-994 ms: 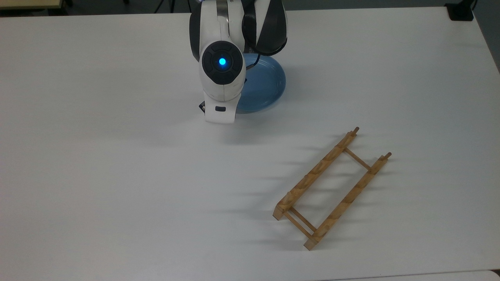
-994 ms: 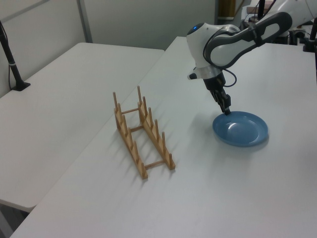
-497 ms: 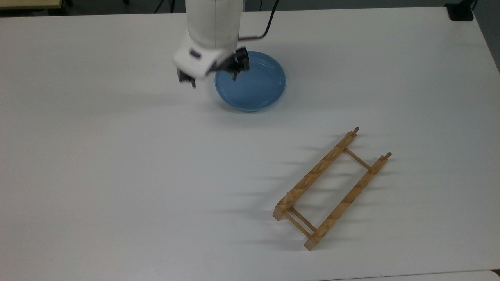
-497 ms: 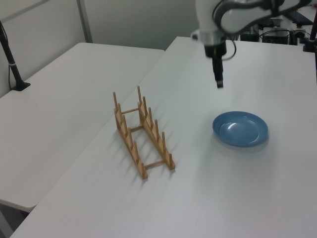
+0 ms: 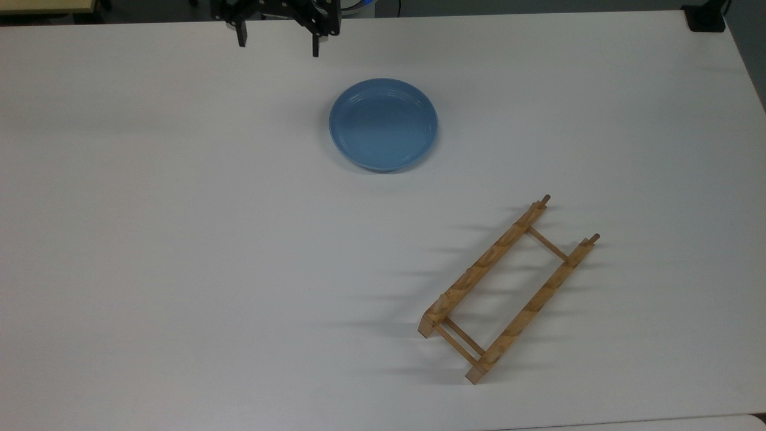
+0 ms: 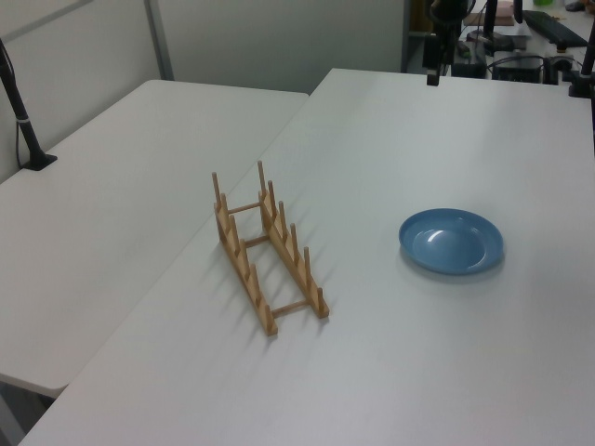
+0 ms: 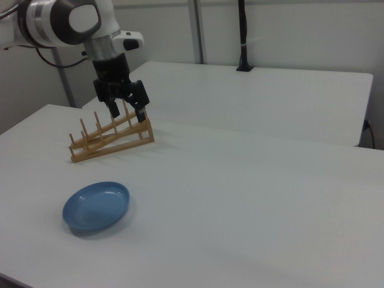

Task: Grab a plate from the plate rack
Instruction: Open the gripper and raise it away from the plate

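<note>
1. Gripper [image 5: 277,37] seen at the top view's upper edge, above the far side of the table [image 5: 179,239]; fingers spread wide, holding nothing.
2. Same gripper [image 7: 127,112] in the right view: hung in the air off a white and grey arm [image 7: 72,21], fingertips [image 7: 143,116] pointing down, overlapping the rack in the picture but not touching it.
3. In the left view, dark finger [image 6: 433,76] visible at the upper edge, well apart from both task things.
4. Plate [image 5: 383,124] lay flat on the table, open side up, light blue, raised rim, faint rings inside. Not in the rack.
5. Plate [image 6: 452,241] sat toward the left view's right; plate [image 7: 96,207] sat toward the right view's lower left, nearer that camera than the rack.
6. Plate rack [image 5: 508,289] stood on the table toward the top view's lower right, well apart from the plate, angled diagonally. Nothing held in its slots.
7. Rack [image 6: 267,248] in the left view: two wooden rails with upright pegs, joined by thin cross dowels.
8. Rack [image 7: 112,139] in the right view: stood beyond the plate, toward the right view's left.
9. Second white table [image 6: 112,214] stood beside the work table on the left view's left, with a black pole [image 6: 20,111] on it.
</note>
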Motion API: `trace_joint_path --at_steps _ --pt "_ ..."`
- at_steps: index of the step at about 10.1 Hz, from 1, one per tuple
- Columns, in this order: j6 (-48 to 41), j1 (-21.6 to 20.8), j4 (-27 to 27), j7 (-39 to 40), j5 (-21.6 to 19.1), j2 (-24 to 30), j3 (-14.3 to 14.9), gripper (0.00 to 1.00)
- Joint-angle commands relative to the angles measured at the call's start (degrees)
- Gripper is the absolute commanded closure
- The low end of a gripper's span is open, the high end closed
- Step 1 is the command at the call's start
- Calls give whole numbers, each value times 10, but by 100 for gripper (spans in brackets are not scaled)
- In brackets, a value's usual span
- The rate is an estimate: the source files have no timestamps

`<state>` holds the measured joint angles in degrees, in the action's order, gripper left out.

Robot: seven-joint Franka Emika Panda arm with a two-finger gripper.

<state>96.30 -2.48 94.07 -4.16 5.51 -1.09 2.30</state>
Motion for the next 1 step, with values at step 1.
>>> trace_joint_path --at_steps 1 --pt "-12 8 18 -16 -22 21 1 0"
